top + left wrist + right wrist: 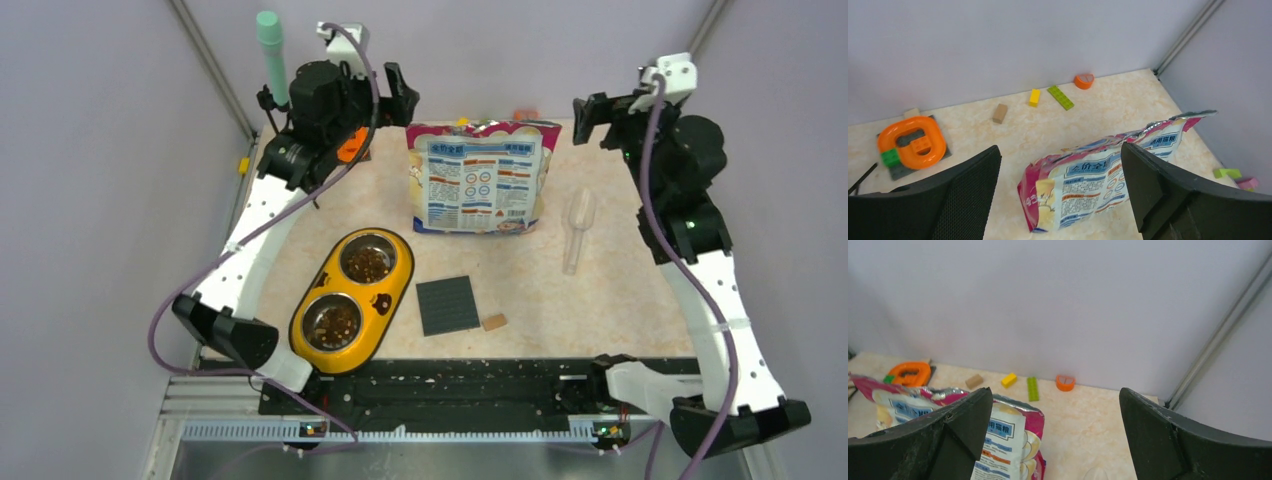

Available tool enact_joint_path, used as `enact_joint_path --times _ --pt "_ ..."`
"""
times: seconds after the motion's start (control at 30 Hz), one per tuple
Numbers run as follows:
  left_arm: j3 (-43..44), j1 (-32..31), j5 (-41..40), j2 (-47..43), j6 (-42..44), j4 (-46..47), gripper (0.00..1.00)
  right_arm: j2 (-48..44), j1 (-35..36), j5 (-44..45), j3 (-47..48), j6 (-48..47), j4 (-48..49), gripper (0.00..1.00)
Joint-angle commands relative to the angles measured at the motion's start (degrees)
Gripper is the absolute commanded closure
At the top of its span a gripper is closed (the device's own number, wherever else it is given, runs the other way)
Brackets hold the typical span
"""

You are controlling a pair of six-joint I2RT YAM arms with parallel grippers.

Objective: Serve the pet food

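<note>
Since pet food [368, 263] already fills both cups of the yellow feeder [404, 270] at the near left of the tabletop, serving looks essentially done to me. My left end effector [1060, 150] and right end effector [1055, 392] hang parted and empty at the far corners, well apart from it, with the bag [482, 180] lying between them.

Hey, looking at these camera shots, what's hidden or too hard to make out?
- Bag contents: opaque foil in every view, so how much remains inside is unknown.
- Scoop: the bottom edge cuts it off in the right wrist view, and the top view is too small to show any load.
- Kibble depth in the yellow bowl: top view only, too small.
</note>
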Motion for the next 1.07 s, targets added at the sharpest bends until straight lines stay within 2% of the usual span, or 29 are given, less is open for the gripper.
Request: enact_joint_path --times 0.0,0.13,0.2,0.33,0.53,0.7,1.03 --pt "-0.3 0.1 -8.6 -8.7 -2.7 -10.6 0.07 -2.8 -0.1 10.4 5.0 11.2 -12.0 0.01" --pt "-16.3 1.0 -12.3 -20.7 -5.3 -4.9 0.06 -6.1 -0.1 22.2 2.3 18.2 -18.2 0.01" --pt "-20.0 2.6 -11.7 -24.5 -8.9 -6.8 0.06 -6.9 -0.1 28.4 1.2 20.6 -21.8 0.01" --pt "-14.8 4.5 -12.0 -23.1 -12.9 -21.7 0.05 -6.6 -0.1 34.2 1.0 26.6 -31.1 0.01" --pt "-16.8 4.6 -16.3 -22.3 -21.1 -31.2 0.04 -3.3 -0.1 39.0 1.0 34.3 -43.3 0.01" --pt "-18.8 4.5 -18.3 -22.2 -24.7 -33.7 0.03 -0.7 -0.1 40.4 0.2 38.1 -48.8 0.01" --pt "-20.5 4.5 -19.6 -21.6 -24.8 -33.4 0.02 -4.1 -0.1 38.5 -4.5 40.2 -45.5 0.01"
